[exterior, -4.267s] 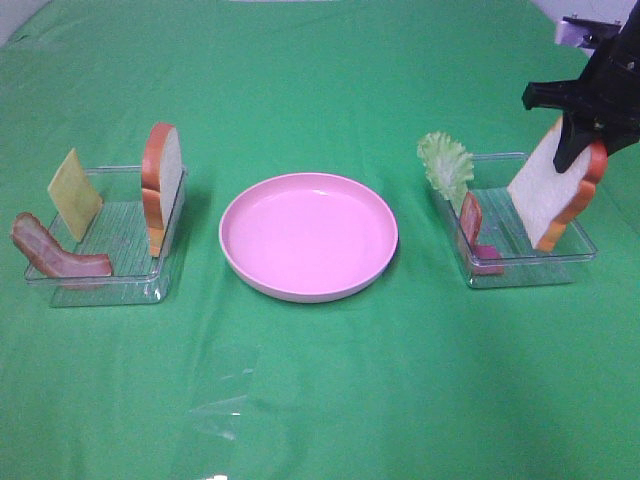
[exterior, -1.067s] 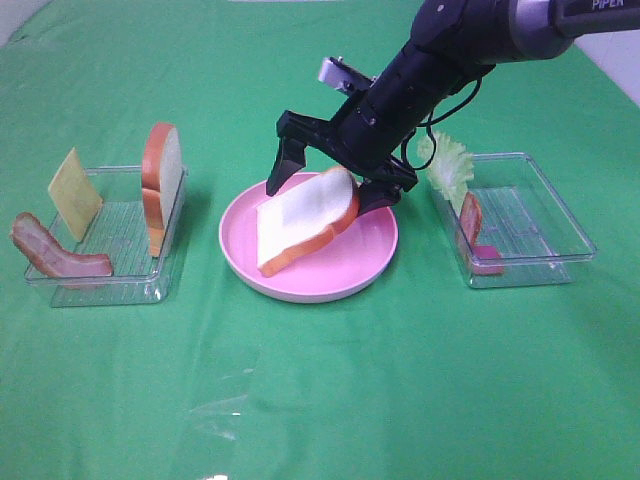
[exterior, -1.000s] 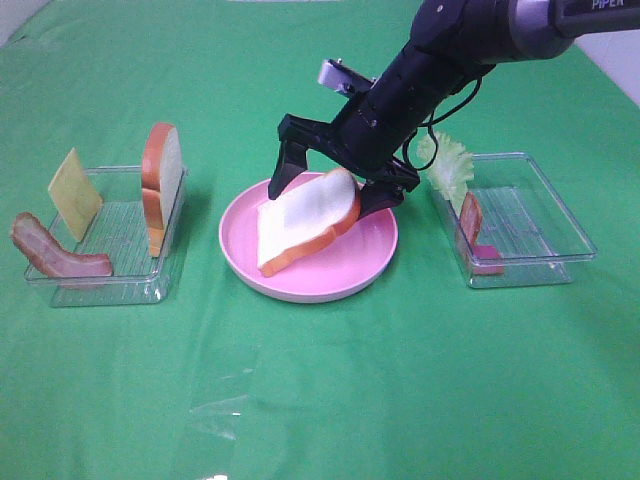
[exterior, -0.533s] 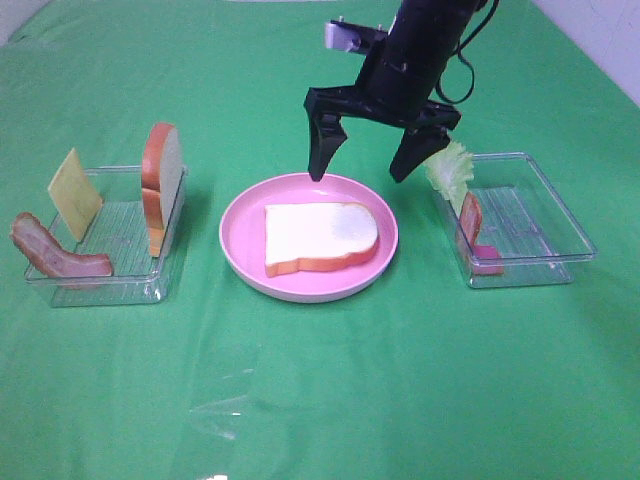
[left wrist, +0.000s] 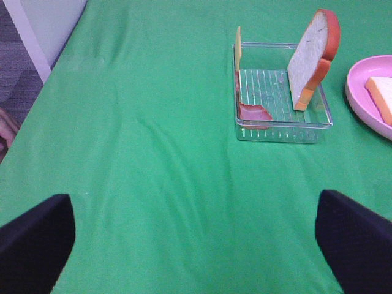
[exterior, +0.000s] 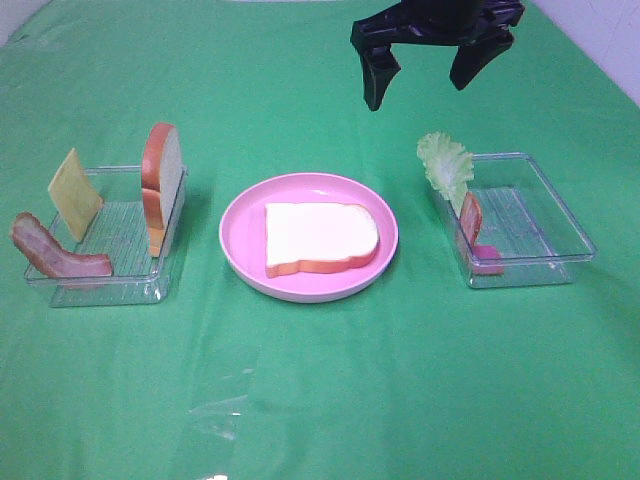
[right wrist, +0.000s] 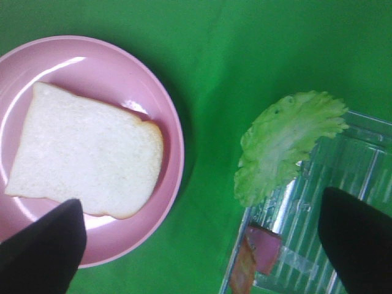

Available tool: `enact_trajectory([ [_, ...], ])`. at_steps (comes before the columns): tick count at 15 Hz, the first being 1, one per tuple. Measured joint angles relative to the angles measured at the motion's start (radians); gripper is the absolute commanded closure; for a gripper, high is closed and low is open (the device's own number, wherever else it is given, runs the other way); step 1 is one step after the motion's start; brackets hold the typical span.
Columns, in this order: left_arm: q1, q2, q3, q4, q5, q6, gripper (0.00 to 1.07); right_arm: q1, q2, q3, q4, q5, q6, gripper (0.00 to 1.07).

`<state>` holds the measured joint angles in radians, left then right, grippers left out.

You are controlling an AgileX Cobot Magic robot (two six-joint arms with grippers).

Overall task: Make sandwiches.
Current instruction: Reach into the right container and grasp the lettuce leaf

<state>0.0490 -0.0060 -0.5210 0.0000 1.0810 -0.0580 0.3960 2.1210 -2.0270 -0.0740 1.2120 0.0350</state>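
Observation:
One white bread slice (exterior: 322,237) with orange-brown crust lies flat on the pink plate (exterior: 240,215); the right wrist view shows this bread slice (right wrist: 86,159) from above. My right gripper (exterior: 418,95) hangs open and empty high above the cloth between the plate and the right tray. In the left tray an upright bread slice (exterior: 162,185), a cheese square (exterior: 74,193) and a bacon strip (exterior: 55,255) lean. Lettuce (exterior: 447,165) and bacon (exterior: 470,222) stand in the right tray. My left gripper (left wrist: 196,245) is open over bare cloth, well short of the left tray (left wrist: 282,125).
Two clear plastic trays flank the plate: the left tray (exterior: 100,285) and the right tray (exterior: 560,215). A scrap of clear film (exterior: 225,400) lies on the green cloth near the front. The cloth's white edge shows at the far right corner.
My right gripper let go of the bread slice, which dropped from tilted to flat on the plate. The gripper then rose and drew back toward the far right.

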Motion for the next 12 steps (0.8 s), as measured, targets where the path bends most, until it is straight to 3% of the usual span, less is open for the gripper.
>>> enact_trajectory([
  [4,0.000,0.000,0.000,0.000,0.000,0.000,0.07,0.000,0.002,0.000,-0.134,0.004,0.214,0.09],
  [10,0.000,0.000,0.000,0.000,0.000,0.000,0.07,0.000,0.091,0.000,-0.153,-0.089,0.348,0.09],
  [12,0.000,0.000,0.000,0.000,0.000,0.000,0.07,0.000,0.152,0.000,-0.226,-0.127,0.402,0.09],
])
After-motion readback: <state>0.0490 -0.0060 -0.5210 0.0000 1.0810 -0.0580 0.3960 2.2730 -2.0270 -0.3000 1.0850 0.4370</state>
